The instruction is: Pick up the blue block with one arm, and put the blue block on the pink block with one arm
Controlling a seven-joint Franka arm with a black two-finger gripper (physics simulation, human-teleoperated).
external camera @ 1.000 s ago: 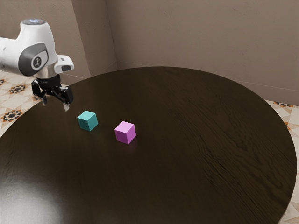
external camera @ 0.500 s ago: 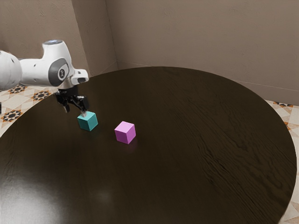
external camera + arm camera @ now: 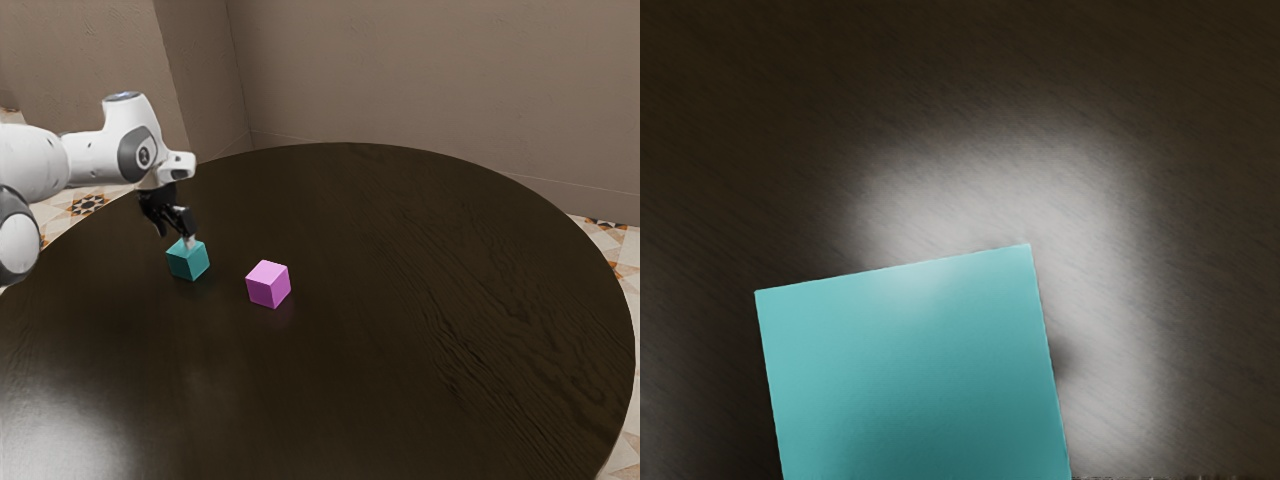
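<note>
My gripper (image 3: 175, 230) hung at the frame's left, just above the blue block (image 3: 187, 260) — fingers apart, gripping nothing; pink block (image 3: 268, 283) near, to its right.

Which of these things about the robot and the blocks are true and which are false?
1. The blue block sits on the table. True.
2. The blue block is stacked on the pink block. False: they sit apart, side by side on the table.
3. The jaws hang just over the blue block. True.
4. The jaws are holding the pink block. False: nothing touches the pink block.
5. The table is white. False: it is dark brown.
</note>
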